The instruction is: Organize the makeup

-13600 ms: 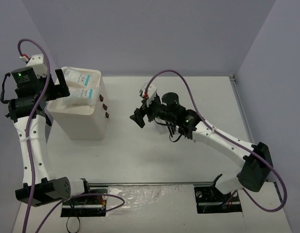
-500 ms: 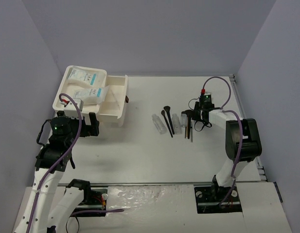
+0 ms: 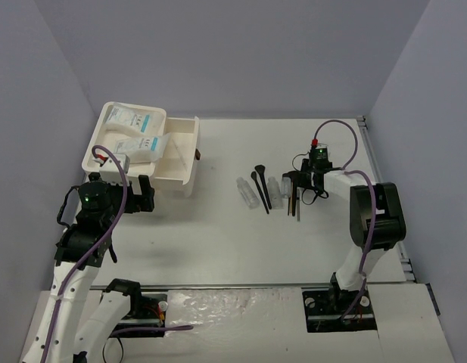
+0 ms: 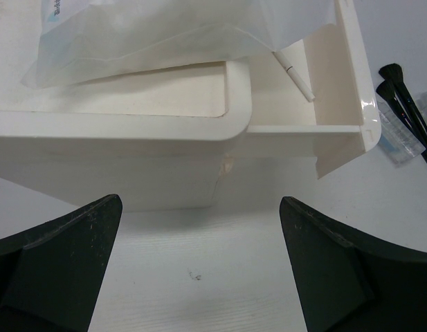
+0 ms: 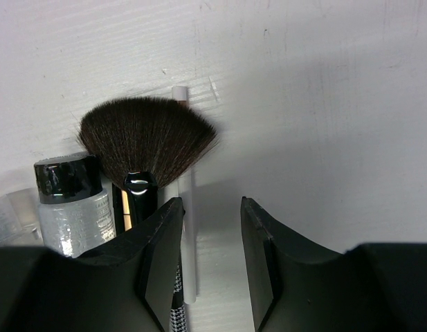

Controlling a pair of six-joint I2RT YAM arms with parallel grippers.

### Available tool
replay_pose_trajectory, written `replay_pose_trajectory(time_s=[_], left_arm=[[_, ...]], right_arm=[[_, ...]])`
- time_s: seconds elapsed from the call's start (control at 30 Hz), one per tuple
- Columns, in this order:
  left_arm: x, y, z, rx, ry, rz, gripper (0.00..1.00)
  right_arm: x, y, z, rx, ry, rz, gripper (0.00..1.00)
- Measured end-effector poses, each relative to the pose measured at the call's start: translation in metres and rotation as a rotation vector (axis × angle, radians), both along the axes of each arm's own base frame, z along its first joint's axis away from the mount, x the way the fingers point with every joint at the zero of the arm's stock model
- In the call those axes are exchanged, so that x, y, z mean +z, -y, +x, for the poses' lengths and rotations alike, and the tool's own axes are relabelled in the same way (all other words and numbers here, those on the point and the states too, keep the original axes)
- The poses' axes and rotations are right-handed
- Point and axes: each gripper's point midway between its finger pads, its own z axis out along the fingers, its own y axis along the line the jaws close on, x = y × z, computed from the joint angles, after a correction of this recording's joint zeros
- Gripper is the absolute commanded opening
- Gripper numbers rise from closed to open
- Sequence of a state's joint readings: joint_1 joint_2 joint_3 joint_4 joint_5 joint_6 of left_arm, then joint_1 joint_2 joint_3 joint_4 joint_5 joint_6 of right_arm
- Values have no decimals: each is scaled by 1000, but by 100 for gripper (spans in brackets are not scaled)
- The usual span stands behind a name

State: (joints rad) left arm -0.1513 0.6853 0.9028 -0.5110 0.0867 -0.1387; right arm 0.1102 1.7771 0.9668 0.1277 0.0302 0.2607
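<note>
Two flat white packets with teal labels [image 3: 135, 119] [image 3: 143, 145] lie on top of the white drawer box [image 3: 104, 144]; one packet shows in the left wrist view [image 4: 165, 34]. My left gripper [image 3: 123, 187] [image 4: 199, 277] is open and empty, high in front of the box. A white pencil [image 4: 293, 69] lies in the open drawer [image 3: 180, 147]. Thin black brushes [image 3: 259, 181], clear tubes [image 3: 248, 193] and a brown stick [image 3: 293, 198] lie at mid-table. My right gripper [image 3: 305, 185] [image 5: 212, 228] is open over the table beside a fan brush [image 5: 147, 138], a white stick [image 5: 188, 207] and a black-capped bottle [image 5: 71, 207].
The drawer sticks out to the right of the box, its front wall [image 4: 306, 128] facing my left gripper. A houndstooth-patterned stick [image 5: 177, 304] lies under my right gripper's left finger. Purple walls enclose the table on three sides.
</note>
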Motion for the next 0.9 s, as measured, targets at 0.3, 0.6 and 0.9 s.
replay_pose_trajectory(time_s=[0.3,0.6,0.9], left_arm=[[0,0,0,-1,0,-1,97],[0,0,0,-1,0,-1,97],[0,0,0,-2,0,-1,97]], right_arm=[[-5,3,2,-9,1,-15,29],[-6,11,6,-44,13,-35,0],[13,20,-4,-81,7,-41,0]])
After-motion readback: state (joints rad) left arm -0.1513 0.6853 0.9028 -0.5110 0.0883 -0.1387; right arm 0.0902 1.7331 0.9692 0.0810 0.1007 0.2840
